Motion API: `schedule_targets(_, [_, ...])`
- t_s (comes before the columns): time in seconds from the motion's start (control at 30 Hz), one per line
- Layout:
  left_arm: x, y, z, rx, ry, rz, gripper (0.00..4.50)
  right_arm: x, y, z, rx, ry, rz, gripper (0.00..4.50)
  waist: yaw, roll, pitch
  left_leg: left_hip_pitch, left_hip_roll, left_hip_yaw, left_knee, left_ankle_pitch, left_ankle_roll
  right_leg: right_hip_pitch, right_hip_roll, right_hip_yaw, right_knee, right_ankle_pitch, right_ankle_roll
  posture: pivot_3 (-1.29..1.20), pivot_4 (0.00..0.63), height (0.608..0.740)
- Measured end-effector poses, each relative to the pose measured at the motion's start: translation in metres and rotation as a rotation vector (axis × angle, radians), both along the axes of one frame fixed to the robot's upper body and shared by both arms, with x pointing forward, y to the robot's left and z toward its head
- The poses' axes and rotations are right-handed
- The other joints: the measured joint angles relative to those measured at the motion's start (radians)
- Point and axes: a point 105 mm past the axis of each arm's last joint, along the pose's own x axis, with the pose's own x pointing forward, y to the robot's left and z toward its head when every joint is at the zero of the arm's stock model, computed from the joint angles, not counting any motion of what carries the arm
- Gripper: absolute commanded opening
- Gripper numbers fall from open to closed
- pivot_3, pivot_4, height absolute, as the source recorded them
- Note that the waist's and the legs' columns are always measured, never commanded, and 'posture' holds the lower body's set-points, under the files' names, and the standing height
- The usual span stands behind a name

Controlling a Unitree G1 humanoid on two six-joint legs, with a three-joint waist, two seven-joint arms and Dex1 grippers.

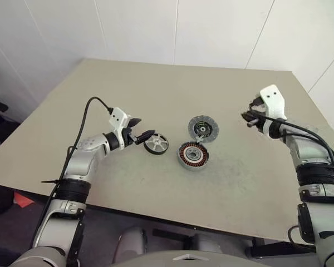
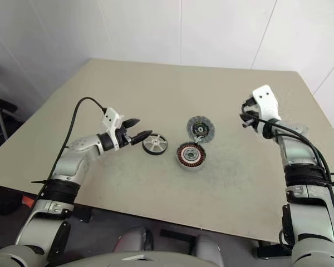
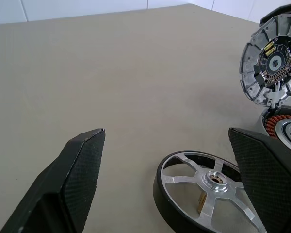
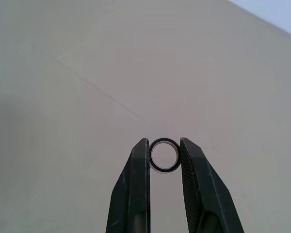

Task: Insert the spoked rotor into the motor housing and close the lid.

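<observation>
— Right wrist view first: what is the right gripper (image 4: 165,154) doing?
— Its two black fingers (image 4: 136,189) pinch a small dark ring (image 4: 165,155) between their tips, raised above the table (image 1: 128,83) at its right side.
— And the left gripper (image 3: 167,133)?
— Spread wide, holding nothing. One finger (image 3: 262,170) stands just beside the rotor (image 1: 156,144), perhaps touching its rim (hard to tell).
— How does the rotor look?
— Flat on the table, black rim, silver spokes and hub. It lies just left of the housing (image 1: 193,156).
— The housing itself?
— Open, copper windings showing around a silver centre. Its lid (image 1: 203,128) stands tilted up behind it, inner face with dark centre and radial ribs towards us.
</observation>
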Motion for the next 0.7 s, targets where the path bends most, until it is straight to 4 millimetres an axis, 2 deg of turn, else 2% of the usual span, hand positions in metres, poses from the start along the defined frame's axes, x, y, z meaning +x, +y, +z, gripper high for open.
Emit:
schedule_targets(0.17, [0.0, -0.002, -0.001, -0.007, 0.002, 0.0, 4.3, -0.021, 0.054, 0.034, 0.107, -0.036, 0.257, 0.56, 0.004, 0.0, 0.0, 0.0, 0.001, 0.0, 0.0, 0.0, 0.0, 0.001, 0.0, 0.0, 0.0, 0.0, 0.0, 0.0, 0.0, 0.74])
schedule_targets(0.27, [0.0, -0.002, -0.001, -0.008, 0.003, 0.003, 4.3, -0.039, 0.073, 0.035, 0.104, -0.013, 0.376, 0.56, 0.007, 0.0, 0.0, 0.001, 0.001, 0.0, 0.0, 0.0, -0.001, 0.002, 0.0, 0.0, -0.001, 0.0, 0.0, 0.0, 0.0, 0.74])
schedule_targets(0.47, [0.0, -0.005, -0.002, -0.019, 0.006, 0.001, 4.3, -0.063, 0.09, 0.007, 0.106, 0.115, 0.496, 0.56, 0.004, 0.0, 0.0, 0.004, 0.001, 0.0, -0.001, 0.0, -0.006, 0.003, 0.001, 0.0, -0.001, 0.0, 0.001, 0.0, 0.0, 0.74])
schedule_targets(0.57, [0.0, -0.006, -0.002, -0.023, 0.006, 0.001, 4.3, -0.068, 0.099, -0.016, 0.121, 0.186, 0.519, 0.56, 0.0, 0.0, 0.0, 0.004, 0.002, 0.0, -0.003, 0.001, -0.009, 0.002, 0.001, 0.0, -0.001, 0.0, 0.001, 0.0, 0.0, 0.74])
schedule_targets(0.7, [0.001, -0.006, -0.003, -0.023, 0.01, 0.003, 4.3, -0.069, 0.116, -0.026, 0.157, 0.218, 0.553, 0.56, -0.001, 0.0, 0.0, 0.005, 0.003, 0.0, -0.006, 0.003, -0.011, 0.002, 0.003, 0.0, -0.001, 0.0, 0.001, 0.0, 0.0, 0.74])
